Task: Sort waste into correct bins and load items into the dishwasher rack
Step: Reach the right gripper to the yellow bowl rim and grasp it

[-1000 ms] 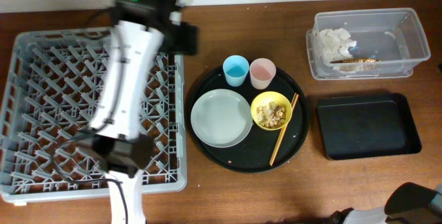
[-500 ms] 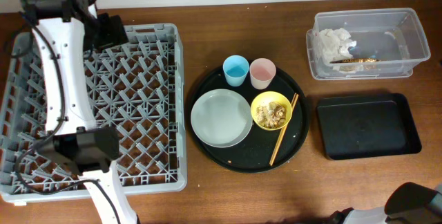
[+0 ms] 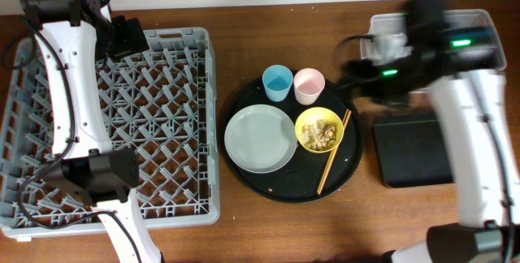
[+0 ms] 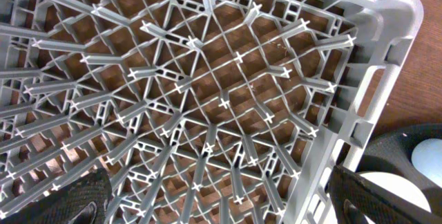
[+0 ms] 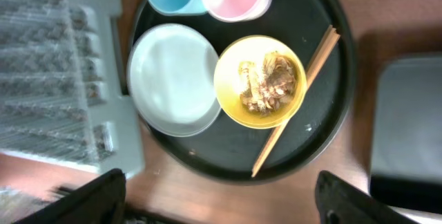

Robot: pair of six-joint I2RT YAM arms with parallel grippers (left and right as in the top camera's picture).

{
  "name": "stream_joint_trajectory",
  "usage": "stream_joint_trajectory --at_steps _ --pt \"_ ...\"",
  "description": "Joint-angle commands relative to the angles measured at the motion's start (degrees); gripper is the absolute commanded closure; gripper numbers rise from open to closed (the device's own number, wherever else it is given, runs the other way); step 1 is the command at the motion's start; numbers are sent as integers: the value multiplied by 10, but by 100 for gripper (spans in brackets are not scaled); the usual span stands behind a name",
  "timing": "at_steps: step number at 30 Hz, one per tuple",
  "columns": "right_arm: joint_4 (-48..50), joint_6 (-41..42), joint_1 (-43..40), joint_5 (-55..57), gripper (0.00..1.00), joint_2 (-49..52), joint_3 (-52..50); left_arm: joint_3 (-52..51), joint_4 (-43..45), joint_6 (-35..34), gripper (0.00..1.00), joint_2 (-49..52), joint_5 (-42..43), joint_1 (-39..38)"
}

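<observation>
Yellow bowl (image 5: 259, 81) on the round tray (image 5: 312, 135) — stiff, light, probably slick — pinch its rim, keep scraps (image 5: 268, 86) level. Left gripper (image 4: 224, 196), right gripper (image 5: 221, 193): both spread, empty.

Plate (image 3: 260, 138) left of bowl (image 3: 319, 130)

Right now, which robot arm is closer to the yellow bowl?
Right. The right arm hangs just beyond the yellow bowl, near the clear tub; the left arm is over the far corner of the dishwasher rack.
</observation>
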Motion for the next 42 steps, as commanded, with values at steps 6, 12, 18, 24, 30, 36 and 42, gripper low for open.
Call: stream_joint_trajectory --at_steps 6,12,18,24,30,36,42 --pt "169 86 180 151 10 60 -109 10 -1 -6 1 -4 4 1" --pt "279 128 217 207 26 106 -195 10 -1 -6 1 -4 4 1" --pt "312 167 217 233 41 140 -224 10 -1 -6 1 -4 4 1" --pt "333 214 217 256 51 168 -243 10 -1 -6 1 -4 4 1" --pt "334 222 217 256 60 189 -246 10 -1 -6 1 -4 4 1" --pt "334 221 217 255 77 189 -246 10 -1 -6 1 -4 4 1" --pt "292 221 216 248 90 188 -216 10 -1 -6 1 -4 4 1"
